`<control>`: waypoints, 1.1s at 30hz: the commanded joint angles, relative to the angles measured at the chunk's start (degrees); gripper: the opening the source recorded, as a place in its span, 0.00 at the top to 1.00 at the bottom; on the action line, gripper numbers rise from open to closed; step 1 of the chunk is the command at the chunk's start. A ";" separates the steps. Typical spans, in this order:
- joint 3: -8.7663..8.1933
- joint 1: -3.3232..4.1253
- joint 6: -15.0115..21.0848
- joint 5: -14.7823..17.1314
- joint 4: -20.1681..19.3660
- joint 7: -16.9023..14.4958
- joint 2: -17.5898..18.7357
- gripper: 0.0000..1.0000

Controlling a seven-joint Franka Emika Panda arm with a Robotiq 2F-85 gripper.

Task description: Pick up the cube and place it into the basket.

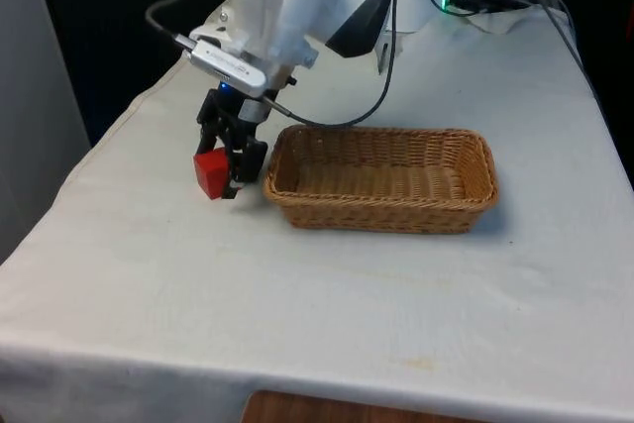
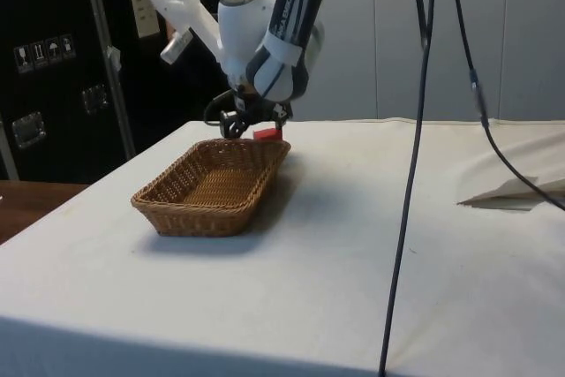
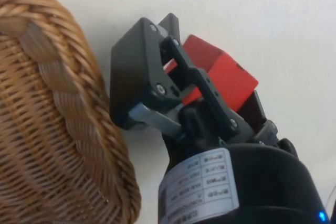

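Red cube looks small, rigid, flat-faced, probably light; likely wood or plastic, so no crush worry, though smooth faces could slip if the pinch is off-centre. Best hold is across two opposite flat faces, fingers square to them, which is roughly how the open jaws line up now.

Gripper is open around the cube, jaws set wider than the block itself. In the wrist view the cube sits between the black fingers, one corner sticking out past the tips. The cube looks slightly skewed, turned a bit between the open jaws, so some twist risk when gripping.

Cube position: at the open gripper, just off the basket's short end on the front view's left, outside the rim, low down by the white cloth. Can't tell for sure if it is clear of the cloth or touching it. Side view puts the cube just past the far end of the basket, near rim height. Basket interior holds nothing visible. Placement not yet done; cube needs to go up over the rim.
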 commanded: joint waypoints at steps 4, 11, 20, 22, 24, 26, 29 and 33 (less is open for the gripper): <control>-0.52 0.97 2.12 0.00 -0.34 1.72 1.26 0.00; -0.46 1.78 4.13 -0.11 -1.66 3.55 1.95 0.00; -0.34 1.60 3.61 -0.11 -1.55 3.32 1.83 0.00; -0.29 1.60 3.67 -0.11 -1.66 3.27 1.78 0.00; -0.29 1.60 3.67 -0.11 -1.72 3.32 1.78 0.00; -0.29 1.60 3.78 -0.11 -1.83 3.27 1.72 0.00; -0.17 1.43 3.90 -0.11 -1.95 3.15 1.60 0.00; -0.23 1.55 3.72 -0.11 -1.89 3.21 1.66 0.00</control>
